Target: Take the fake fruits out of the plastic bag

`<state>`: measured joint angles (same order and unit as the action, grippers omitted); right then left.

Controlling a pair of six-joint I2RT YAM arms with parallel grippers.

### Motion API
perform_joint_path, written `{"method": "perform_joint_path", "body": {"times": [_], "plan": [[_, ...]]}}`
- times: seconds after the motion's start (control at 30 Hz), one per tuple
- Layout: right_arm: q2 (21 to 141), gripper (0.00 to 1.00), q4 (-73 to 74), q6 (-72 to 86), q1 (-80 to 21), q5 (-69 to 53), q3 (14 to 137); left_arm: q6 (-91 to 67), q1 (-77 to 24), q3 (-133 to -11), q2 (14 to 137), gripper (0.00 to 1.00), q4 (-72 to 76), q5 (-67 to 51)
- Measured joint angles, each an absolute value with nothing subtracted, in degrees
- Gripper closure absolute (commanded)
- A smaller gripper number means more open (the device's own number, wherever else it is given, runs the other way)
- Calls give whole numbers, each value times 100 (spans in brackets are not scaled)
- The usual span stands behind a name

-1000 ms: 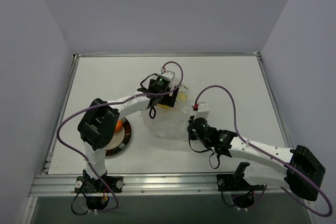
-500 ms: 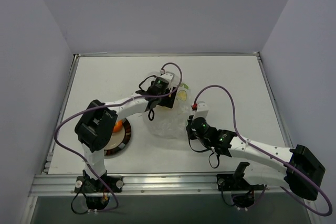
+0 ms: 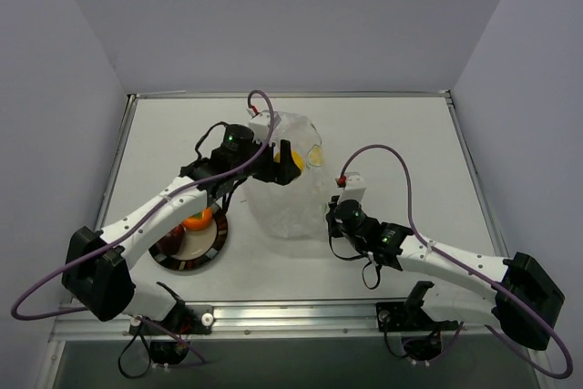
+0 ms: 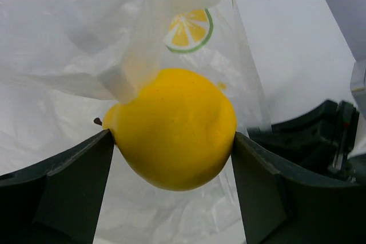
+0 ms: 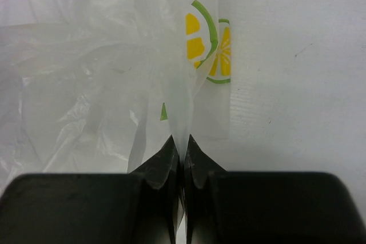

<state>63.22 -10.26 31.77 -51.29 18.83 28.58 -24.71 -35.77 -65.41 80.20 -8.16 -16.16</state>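
My left gripper point(image 3: 285, 159) point(image 4: 171, 141) is shut on the yellow lemon-like fake fruit point(image 3: 295, 162) point(image 4: 174, 127), which is pinched between both fingers. A flap of the clear plastic bag point(image 3: 290, 202) point(image 4: 68, 38) still drapes over the lemon's top. The bag stands crumpled mid-table. My right gripper point(image 3: 333, 216) point(image 5: 184, 144) is shut on a fold of film at the bag's right edge point(image 5: 86, 84). The orange fake fruit point(image 3: 198, 220) lies on the black-rimmed plate point(image 3: 219, 239), with a dark red one point(image 3: 170, 243) beside it, partly hidden by my left arm.
The plate sits at the near left of the table, under my left forearm. Flat yellow and green lemon prints point(image 4: 189, 30) point(image 5: 209, 50) mark the bag. A raised rim point(image 3: 291, 95) frames the white table, and walls close in on three sides.
My left gripper has closed on the lemon and drawn back left and up with it, while the arm's elbow swung out to the left. The right gripper has kept its hold.
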Motion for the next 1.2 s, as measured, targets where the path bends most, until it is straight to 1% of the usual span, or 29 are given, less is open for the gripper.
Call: {"method": "perform_joint_path", "body": {"times": [0.17,0.3,0.37,0.47,0.6,0.7,0.87,1.1,1.2], "plan": [[6322,100,-1100,3157,-5059,1905,2858,-2473,-3356,-6130,7446,71,-1529,-2220],[6322,100,-1146,3133,-5004,1907,2858,-2528,-3122,-5655,6379,72,-2462,-2082],[6322,100,-1170,3129,-4971,1905,2858,-2674,-3030,-5586,5736,72,-2987,-1667],[6322,100,-1214,3116,-4910,1896,2858,-3116,-3006,-5586,4733,72,-3859,-672],[6322,100,-1278,3098,-4840,1839,2858,-3765,-3006,-5577,4007,72,-4901,436],[6320,100,-1304,3087,-4834,1791,2858,-4174,-2995,-5428,4023,72,-5352,1000],[6276,100,-1332,3076,-4834,1706,2856,-4722,-2995,-4713,4362,71,-5487,1525],[6267,100,-1441,3079,-4829,1599,2856,-5048,-2995,-4198,5065,70,-4915,1743],[6267,100,-1444,3079,-4829,1597,2856,-5175,-2995,-3957,5205,67,-4547,1769]]}}
